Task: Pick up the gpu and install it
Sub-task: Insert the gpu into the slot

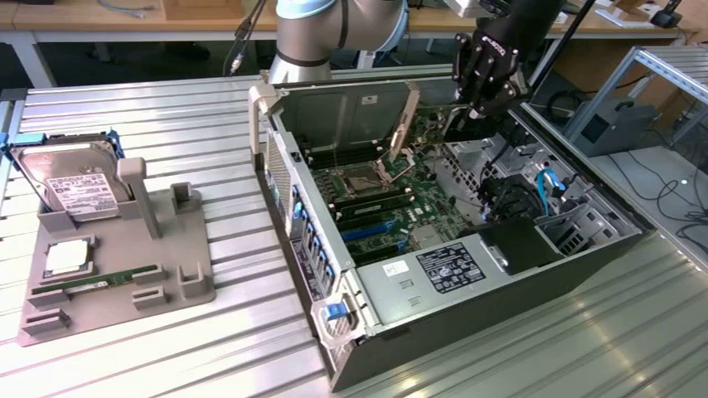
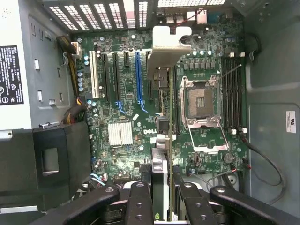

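Note:
The gpu [image 1: 434, 131] hangs above the open computer case [image 1: 290, 211], with my gripper [image 1: 483, 106] shut on it. In the wrist view the gpu [image 2: 162, 136] stands edge-on over the motherboard [image 2: 124, 154], its silver end bracket [image 2: 167, 41] toward the case's vented rear wall. My gripper [image 2: 161, 190] clamps the card's near end, with black fingers [image 2: 139, 199] on either side. The card's edge lies between the blue expansion slot [image 2: 138, 77] and the processor socket [image 2: 201, 101], still well above the board.
A grey fixture [image 1: 166, 278] on the exterior view's left holds a silver hard drive [image 1: 69, 184], a processor chip [image 1: 66, 259] and a RAM stick [image 1: 94, 283]. Inside the case are the labelled power supply [image 1: 448, 269], cables and drive cages [image 1: 553, 199]. The metal table [image 1: 166, 124] is ribbed.

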### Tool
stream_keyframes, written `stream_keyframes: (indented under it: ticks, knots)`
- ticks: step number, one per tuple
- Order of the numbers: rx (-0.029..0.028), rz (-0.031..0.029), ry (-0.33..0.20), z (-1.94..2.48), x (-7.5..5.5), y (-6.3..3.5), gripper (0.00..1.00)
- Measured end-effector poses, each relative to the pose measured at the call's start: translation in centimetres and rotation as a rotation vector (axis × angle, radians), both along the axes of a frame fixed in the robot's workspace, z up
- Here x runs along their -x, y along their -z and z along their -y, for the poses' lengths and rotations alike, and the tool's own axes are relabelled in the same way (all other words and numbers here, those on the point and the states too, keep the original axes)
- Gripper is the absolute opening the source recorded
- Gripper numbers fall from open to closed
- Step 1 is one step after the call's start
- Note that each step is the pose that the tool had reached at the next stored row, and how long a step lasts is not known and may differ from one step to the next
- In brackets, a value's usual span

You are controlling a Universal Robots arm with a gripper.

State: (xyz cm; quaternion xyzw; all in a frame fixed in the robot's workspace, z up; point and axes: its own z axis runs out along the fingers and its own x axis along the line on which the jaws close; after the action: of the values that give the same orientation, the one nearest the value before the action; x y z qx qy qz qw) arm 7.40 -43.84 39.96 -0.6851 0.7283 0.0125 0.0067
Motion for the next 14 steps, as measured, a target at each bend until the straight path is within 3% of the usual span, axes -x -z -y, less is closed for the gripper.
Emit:
stream_keyframes:
  ticks: [14]
  knots:
    - [-0.0001,0.0,0.0,0.04,0.7,1.06,0.27]
